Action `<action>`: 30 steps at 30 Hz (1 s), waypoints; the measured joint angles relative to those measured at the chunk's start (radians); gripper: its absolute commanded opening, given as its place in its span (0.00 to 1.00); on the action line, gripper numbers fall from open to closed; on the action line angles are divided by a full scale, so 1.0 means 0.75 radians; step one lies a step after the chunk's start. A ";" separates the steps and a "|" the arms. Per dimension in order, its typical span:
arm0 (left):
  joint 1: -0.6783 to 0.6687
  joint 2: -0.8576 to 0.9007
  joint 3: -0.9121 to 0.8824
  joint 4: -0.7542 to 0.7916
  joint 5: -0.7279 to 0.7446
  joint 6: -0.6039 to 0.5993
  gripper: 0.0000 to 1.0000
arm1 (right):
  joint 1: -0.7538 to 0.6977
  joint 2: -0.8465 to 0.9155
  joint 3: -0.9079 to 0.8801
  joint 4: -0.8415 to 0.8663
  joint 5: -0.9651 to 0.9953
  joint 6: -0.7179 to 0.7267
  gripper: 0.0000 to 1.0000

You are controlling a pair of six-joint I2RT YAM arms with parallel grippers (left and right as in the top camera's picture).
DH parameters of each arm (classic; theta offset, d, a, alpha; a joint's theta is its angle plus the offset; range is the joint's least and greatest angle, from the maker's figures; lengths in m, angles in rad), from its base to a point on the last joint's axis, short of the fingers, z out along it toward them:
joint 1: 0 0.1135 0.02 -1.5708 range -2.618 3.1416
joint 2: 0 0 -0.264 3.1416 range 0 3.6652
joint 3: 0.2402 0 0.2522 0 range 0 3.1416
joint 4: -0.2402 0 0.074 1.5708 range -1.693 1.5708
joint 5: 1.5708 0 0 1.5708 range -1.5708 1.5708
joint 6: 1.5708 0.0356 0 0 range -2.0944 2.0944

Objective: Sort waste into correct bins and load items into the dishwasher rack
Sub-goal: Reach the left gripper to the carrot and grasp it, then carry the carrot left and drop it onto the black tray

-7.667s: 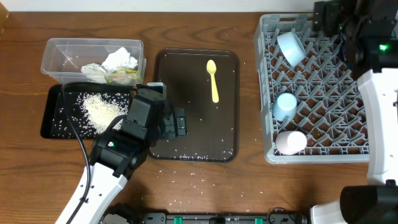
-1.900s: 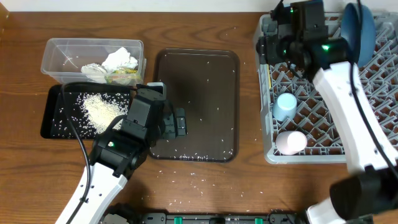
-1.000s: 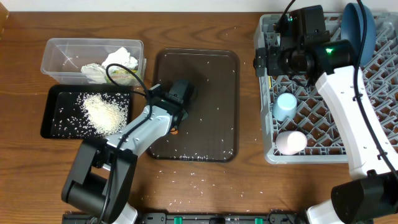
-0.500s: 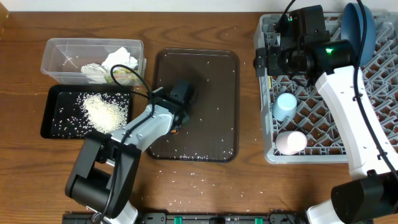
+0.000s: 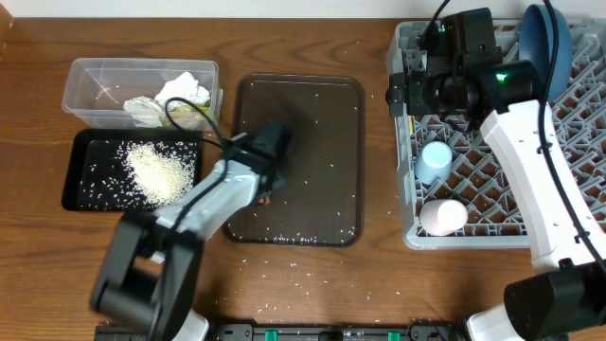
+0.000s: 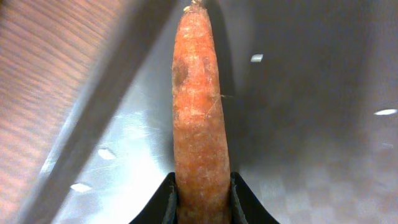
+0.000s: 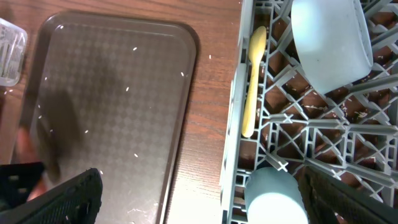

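Small orange carrot [image 6: 198, 118] over dark brown serving tray [image 5: 331, 104], clamped in left gripper [image 6: 200, 190]. Right gripper [image 7: 208, 194] spread wide, empty, above grey plastic rack [image 5: 404, 204] holding yellow plastic spoon [image 7: 252, 81]. Clear tub [image 5: 85, 76]: crumpled white napkins [image 5: 180, 93].

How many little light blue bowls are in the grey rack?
2. One light blue bowl lies by the rack's left edge, midway down. The other bowl sits near its top-left corner beside the yellow spoon, seen only in the right wrist view.
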 measured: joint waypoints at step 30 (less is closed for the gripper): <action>0.788 -0.019 0.023 0.090 -0.174 0.050 0.60 | 0.000 0.000 0.000 0.050 0.000 -0.001 0.99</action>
